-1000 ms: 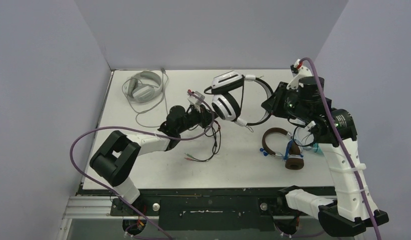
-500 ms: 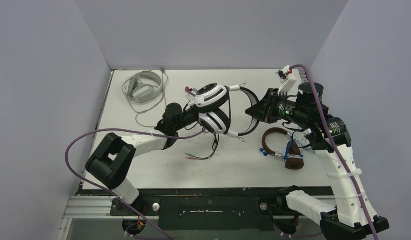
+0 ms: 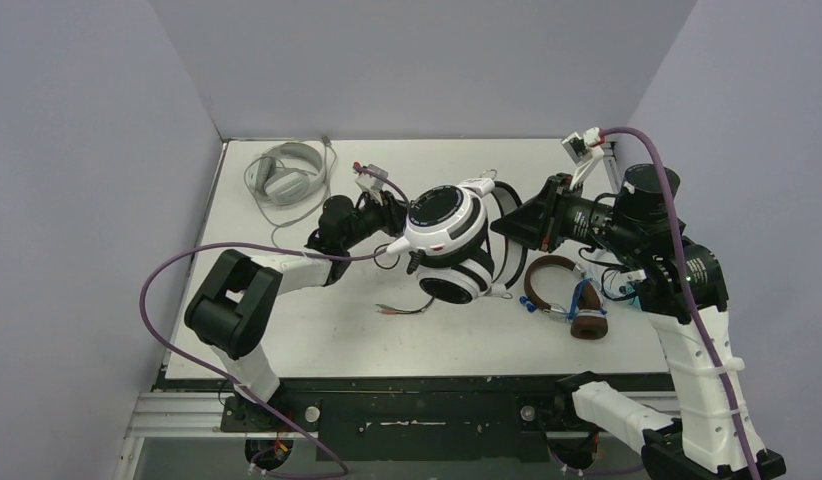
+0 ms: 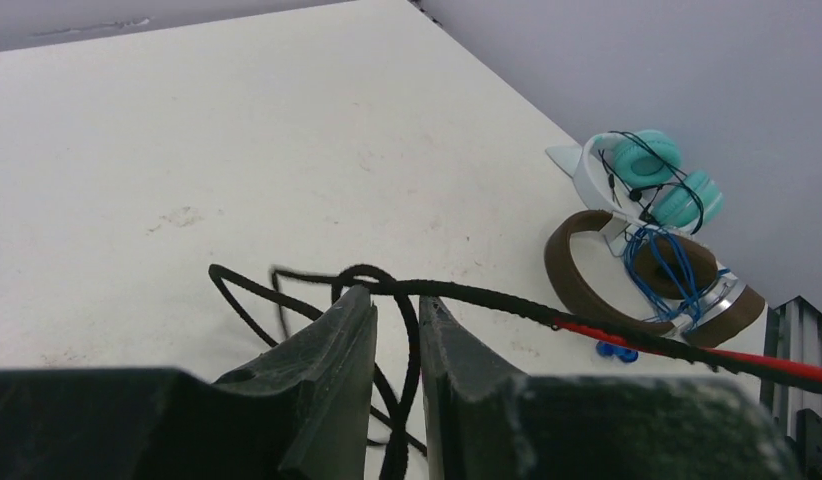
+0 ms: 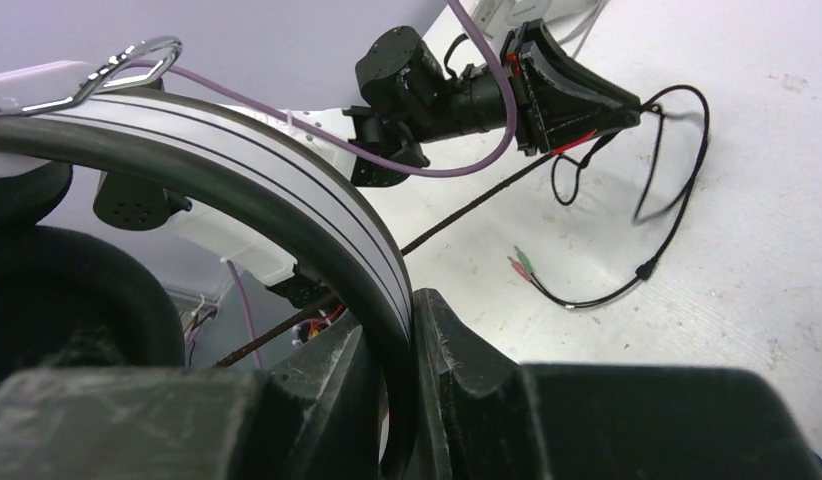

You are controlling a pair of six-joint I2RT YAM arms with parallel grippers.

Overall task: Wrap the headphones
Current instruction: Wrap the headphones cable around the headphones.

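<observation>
My right gripper [image 3: 504,226] is shut on the headband [image 5: 237,160] of the black-and-white headphones [image 3: 445,228] and holds them above the middle of the table. Their black cable [image 4: 487,297] runs across the tips of my left gripper [image 4: 397,296] and hangs through the narrow gap between the jaws. The jaws are slightly open and do not pinch it. In the top view the left gripper [image 3: 392,218] sits just left of the earcups. The cable's plugs [image 3: 387,310] lie on the table.
Brown headphones [image 3: 557,290] with a wound blue cable lie to the right under my right arm. Light teal headphones [image 4: 657,175] sit just to the right of them. Pale grey headphones [image 3: 287,175] with a loose grey cable lie at the back left. Walls surround the table.
My right gripper has swung the black-and-white headphones left and nearer, turning the earcups over. My left gripper's jaws have parted a little around the cable and drawn back left.
</observation>
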